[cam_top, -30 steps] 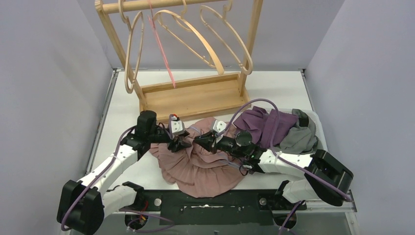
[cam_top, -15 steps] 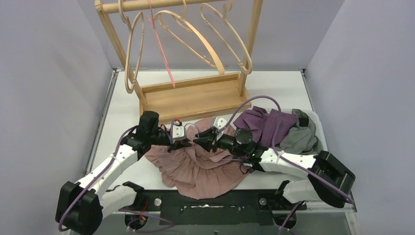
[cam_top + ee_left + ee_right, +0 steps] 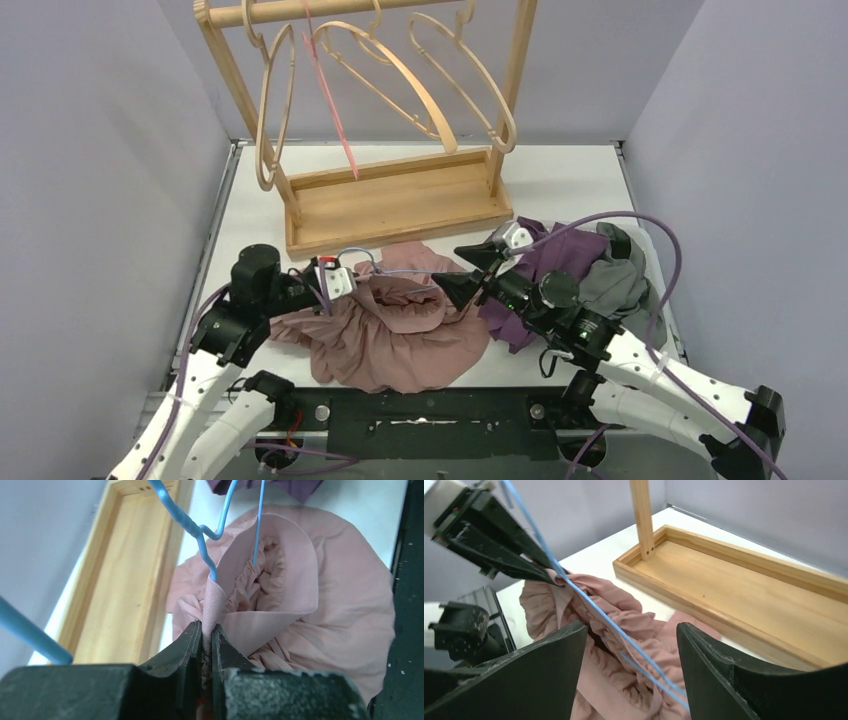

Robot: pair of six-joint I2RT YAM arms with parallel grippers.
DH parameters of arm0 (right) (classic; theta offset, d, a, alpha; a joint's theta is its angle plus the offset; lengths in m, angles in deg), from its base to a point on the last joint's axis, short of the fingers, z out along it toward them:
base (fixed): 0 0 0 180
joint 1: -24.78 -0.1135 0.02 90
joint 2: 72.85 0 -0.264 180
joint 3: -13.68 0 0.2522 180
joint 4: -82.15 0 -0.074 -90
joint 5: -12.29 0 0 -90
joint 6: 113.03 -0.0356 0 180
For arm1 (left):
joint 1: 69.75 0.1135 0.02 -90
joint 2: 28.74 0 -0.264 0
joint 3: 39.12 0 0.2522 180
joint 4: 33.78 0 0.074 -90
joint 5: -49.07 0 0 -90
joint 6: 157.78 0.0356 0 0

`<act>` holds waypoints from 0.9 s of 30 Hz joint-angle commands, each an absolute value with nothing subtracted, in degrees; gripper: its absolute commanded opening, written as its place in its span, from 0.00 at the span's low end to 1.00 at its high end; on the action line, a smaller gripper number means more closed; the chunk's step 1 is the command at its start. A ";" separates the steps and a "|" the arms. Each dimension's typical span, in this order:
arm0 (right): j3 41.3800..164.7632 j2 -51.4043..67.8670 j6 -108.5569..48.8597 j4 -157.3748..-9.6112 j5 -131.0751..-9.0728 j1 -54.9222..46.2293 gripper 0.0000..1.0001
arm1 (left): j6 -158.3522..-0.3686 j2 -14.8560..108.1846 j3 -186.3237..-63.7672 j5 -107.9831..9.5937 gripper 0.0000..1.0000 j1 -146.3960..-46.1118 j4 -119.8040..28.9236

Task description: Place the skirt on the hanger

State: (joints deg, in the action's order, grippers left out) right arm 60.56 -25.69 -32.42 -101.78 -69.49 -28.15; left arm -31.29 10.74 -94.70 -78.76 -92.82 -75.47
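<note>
1. Two grippers are in view. The left gripper (image 3: 202, 630) is pinched tight on a fold of the waistband of the dusty-pink gathered fabric skirt (image 3: 400, 345), just below the twisted neck of the thin blue wire hanger (image 3: 192, 527).
2. The right gripper (image 3: 631, 627) gapes wide and grips nothing. The blue wire passes through its gap; whether it touches a finger I cannot tell.
3. The hanger's long axis runs from the left jaws across to the right jaws, and one wire arm dips into the skirt's waist opening.
4. One skirt lies heaped on the white table (image 3: 570, 180), below and between both jaws.
5. Beyond the jaws stands one wooden rack (image 3: 400, 200) carrying at least three curved wooden hangers (image 3: 425, 100). Beside the right jaws lie one purple garment (image 3: 560, 255) and one grey garment (image 3: 610, 285).
</note>
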 commanded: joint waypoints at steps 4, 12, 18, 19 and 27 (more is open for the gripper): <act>67.21 -29.34 -48.51 -80.94 -83.54 -28.34 0.67 | -35.76 4.47 -101.36 -65.96 0.00 -92.25 -77.75; 65.93 -20.16 -60.75 -83.32 -72.63 -29.07 0.65 | -40.75 5.27 -103.38 -61.94 0.00 -92.27 -76.98; 66.85 -10.94 -64.35 -91.67 -70.92 -31.12 0.57 | -42.95 5.49 -103.33 -61.14 0.00 -92.26 -76.83; 66.86 -9.87 -64.39 -92.78 -71.72 -31.45 0.56 | -43.18 5.39 -103.25 -61.21 0.00 -92.33 -76.74; 67.18 -3.56 -68.75 -92.79 -81.87 -32.06 0.55 | -44.49 4.77 -103.40 -61.99 0.00 -92.34 -76.59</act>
